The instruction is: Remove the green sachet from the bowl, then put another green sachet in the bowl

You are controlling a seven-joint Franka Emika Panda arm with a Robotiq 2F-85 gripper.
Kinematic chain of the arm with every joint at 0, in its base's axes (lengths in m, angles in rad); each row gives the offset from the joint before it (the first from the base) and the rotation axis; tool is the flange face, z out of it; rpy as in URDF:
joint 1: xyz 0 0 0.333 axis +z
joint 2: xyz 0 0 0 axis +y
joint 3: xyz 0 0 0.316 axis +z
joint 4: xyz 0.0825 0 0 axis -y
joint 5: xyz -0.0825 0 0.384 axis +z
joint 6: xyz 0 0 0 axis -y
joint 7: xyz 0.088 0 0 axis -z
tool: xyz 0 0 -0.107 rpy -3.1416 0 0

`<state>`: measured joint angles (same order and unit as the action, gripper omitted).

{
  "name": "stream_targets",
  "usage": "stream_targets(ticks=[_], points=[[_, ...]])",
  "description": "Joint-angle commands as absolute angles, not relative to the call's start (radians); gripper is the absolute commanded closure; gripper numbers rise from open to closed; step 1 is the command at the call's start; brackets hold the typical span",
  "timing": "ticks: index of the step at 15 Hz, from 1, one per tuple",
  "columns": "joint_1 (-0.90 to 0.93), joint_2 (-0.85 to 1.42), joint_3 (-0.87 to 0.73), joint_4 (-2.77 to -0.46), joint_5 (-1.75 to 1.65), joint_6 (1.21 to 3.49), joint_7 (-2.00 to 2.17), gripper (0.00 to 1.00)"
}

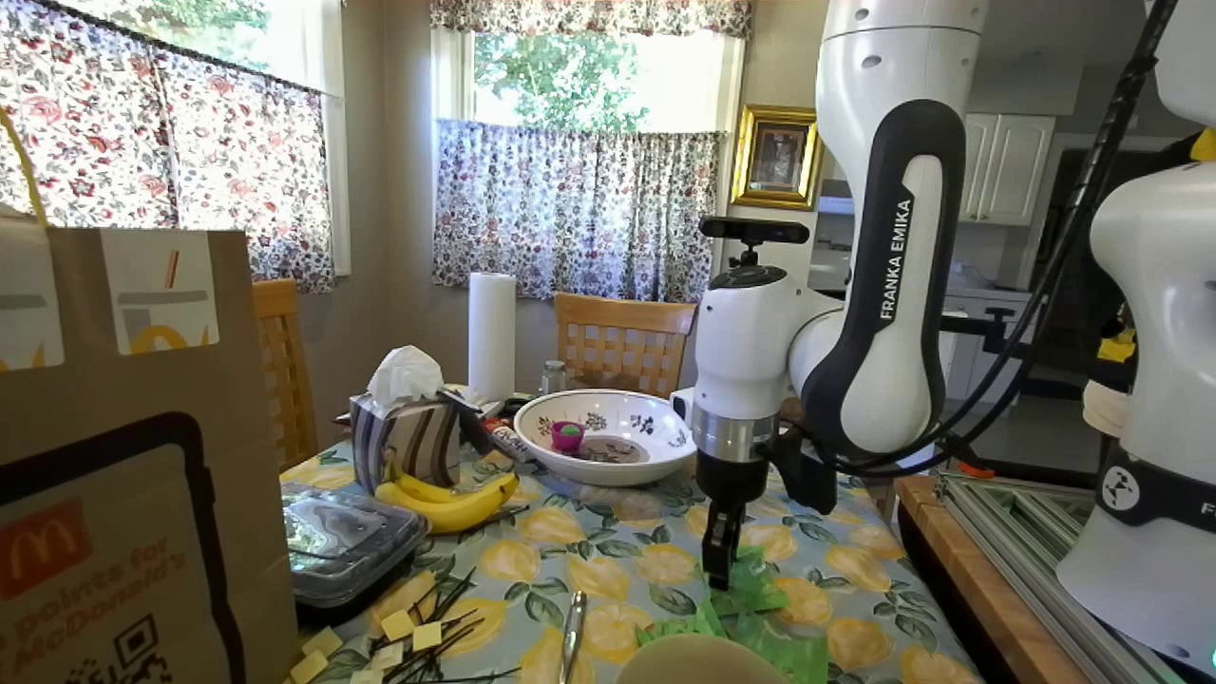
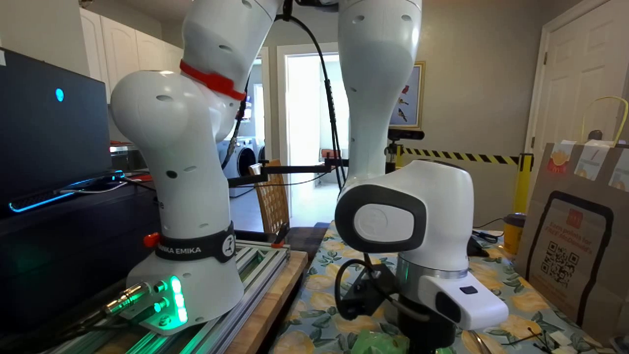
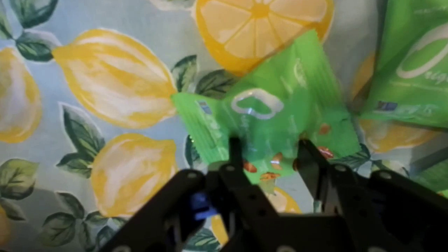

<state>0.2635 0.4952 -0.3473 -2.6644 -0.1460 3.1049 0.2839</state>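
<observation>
Across the lower half of the frame, in an exterior view, spreads the desk, dressed in a lemon-print cloth. Above it, from the upper right, hangs the white arm, large as life. On the left edge stands a tall paper bag, cut off by the frame. Then the bowl, wide and white, sitting right at the centre, left of the arm. Further left, a striped tissue box, and just in front of it, the bananas.

Down to the gripper now, at the bottom of the wrist view: its jaws stand apart, the middle of a green sachet between them and its ends showing beyond both. Are they grasping it? From these angles, one cannot tell. Just beside it, at the upper right of that frame, another green sachet runs off the edge. Back in an exterior view, the green bunch sits low, right of centre, well apart from the bowl. And smallest, inside the bowl towards its left, a pink cup with something green in it.
</observation>
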Motion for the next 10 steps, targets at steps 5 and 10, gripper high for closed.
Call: stream_targets(ticks=[5,10], points=[[0.188,0.451,-0.286,-2.674,-0.086,3.111,0.183,1.0],[0.228,0.344,-0.322,-2.741,-0.098,3.107,0.184,1.0]])
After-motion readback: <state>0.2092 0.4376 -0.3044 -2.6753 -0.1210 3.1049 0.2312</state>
